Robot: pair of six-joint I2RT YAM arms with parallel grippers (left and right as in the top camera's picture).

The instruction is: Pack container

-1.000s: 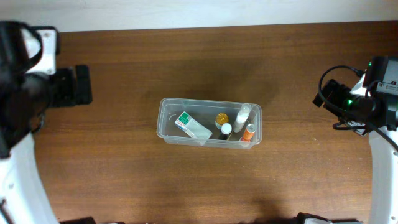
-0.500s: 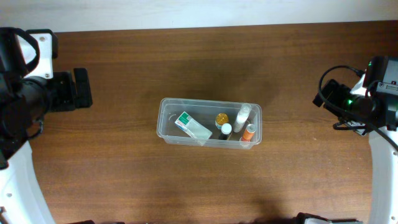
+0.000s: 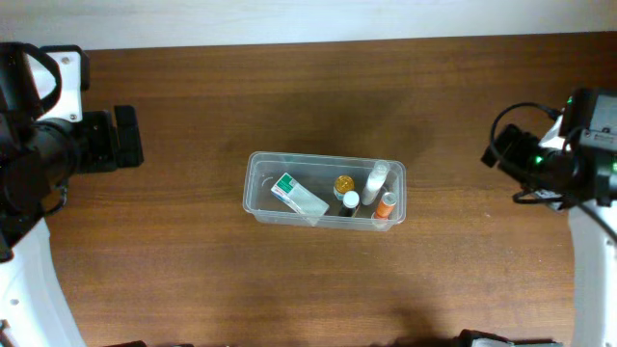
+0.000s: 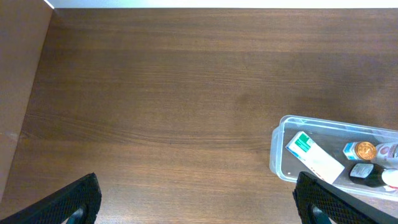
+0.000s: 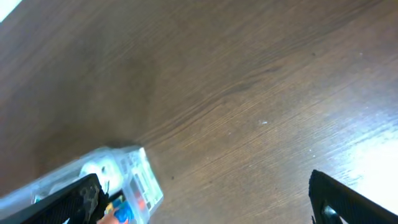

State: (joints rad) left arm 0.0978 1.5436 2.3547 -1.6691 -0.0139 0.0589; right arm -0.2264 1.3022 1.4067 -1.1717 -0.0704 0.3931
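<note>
Clear rimmed container point(image 3: 253, 188) (rounded corners) is lying long axis left-to-right. Left hand point(image 4: 199, 202) and right hand point(image 5: 208, 202) are standing spread.

We see a dark brown wood-grain worktop point(image 3: 193, 270), grain running lengthwise, a pale wall point(image 3: 337, 19) along its far edge, a soft sheen in the right wrist view
</note>
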